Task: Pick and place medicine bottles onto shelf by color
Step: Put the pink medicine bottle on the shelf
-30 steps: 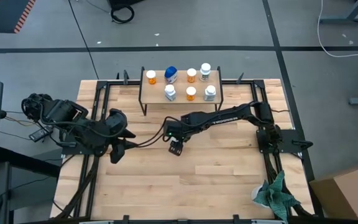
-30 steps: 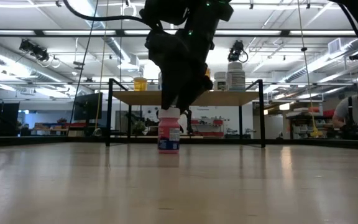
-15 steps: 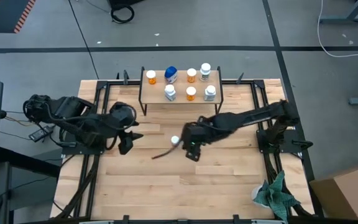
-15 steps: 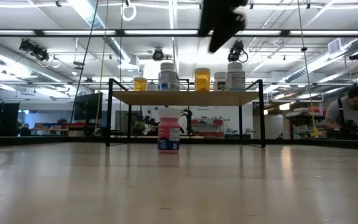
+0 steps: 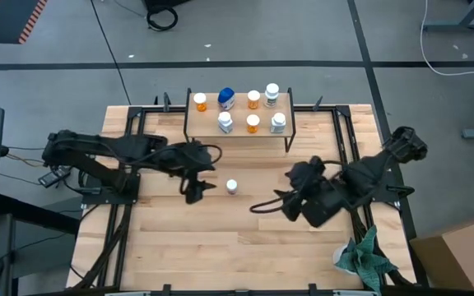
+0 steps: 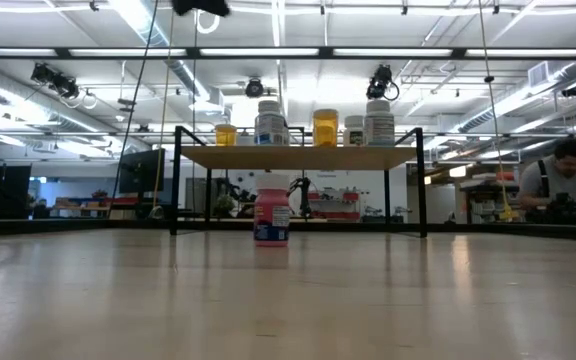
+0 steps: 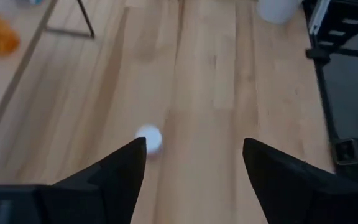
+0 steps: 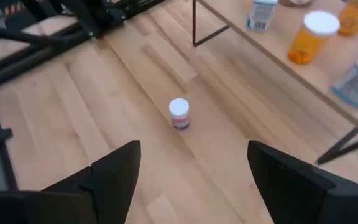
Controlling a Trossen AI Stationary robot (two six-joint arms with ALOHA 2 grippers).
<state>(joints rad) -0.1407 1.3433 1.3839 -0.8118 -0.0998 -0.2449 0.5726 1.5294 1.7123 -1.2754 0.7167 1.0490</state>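
A pink bottle with a white cap (image 5: 232, 187) stands upright on its base on the wooden table, in front of the shelf; it also shows in the low view (image 6: 271, 218) and the right wrist view (image 8: 179, 114). The shelf (image 5: 208, 113) stands at the table's far edge and carries several bottles: orange, white and one blue-topped (image 5: 227, 99). My left gripper (image 5: 194, 194) is open and empty, just left of the pink bottle, whose cap shows in the left wrist view (image 7: 148, 137). My right gripper (image 5: 293, 209) is open and empty, to the right of the bottle.
A teal cloth (image 5: 369, 256) lies at the table's near right corner. Black frame rails run along the table's left and right sides. A person (image 6: 566, 180) is in the room beyond the table. Bare wood lies between the pink bottle and the near edge.
My right gripper has come off the pink bottle, risen, and drawn back toward the table's right edge. My left gripper has gone toward the table's right, up to the bottle. The bottle stands where it was.
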